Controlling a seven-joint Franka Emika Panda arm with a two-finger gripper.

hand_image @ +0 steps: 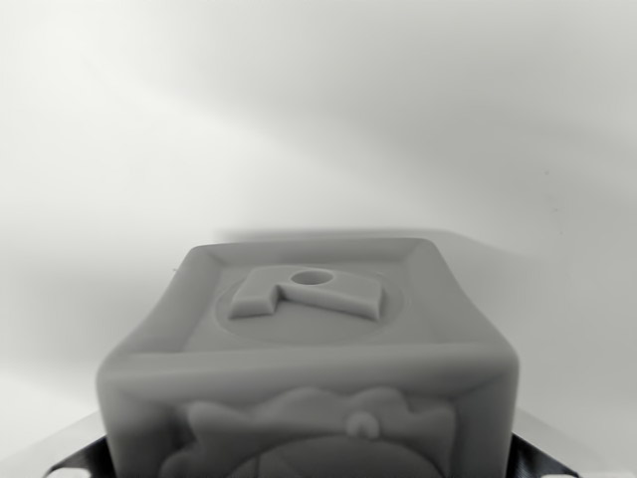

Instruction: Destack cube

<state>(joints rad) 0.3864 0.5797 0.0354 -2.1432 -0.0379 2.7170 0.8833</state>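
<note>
A grey cube [311, 339] fills the lower middle of the wrist view, very close to the camera. Its top face carries a raised letter shape with a round hole, and its near face shows an embossed figure. My gripper [309, 466] straddles it. Only dark finger parts show, one at the bottom left corner [82, 456] and one at the bottom right [542, 460], each pressed against a side of the cube. The gripper looks shut on the cube. Whatever lies under the cube is hidden, and no second cube shows.
A plain white surface [318, 119] stretches behind and around the cube. A soft shadow [478, 244] lies just beyond the cube's far edge.
</note>
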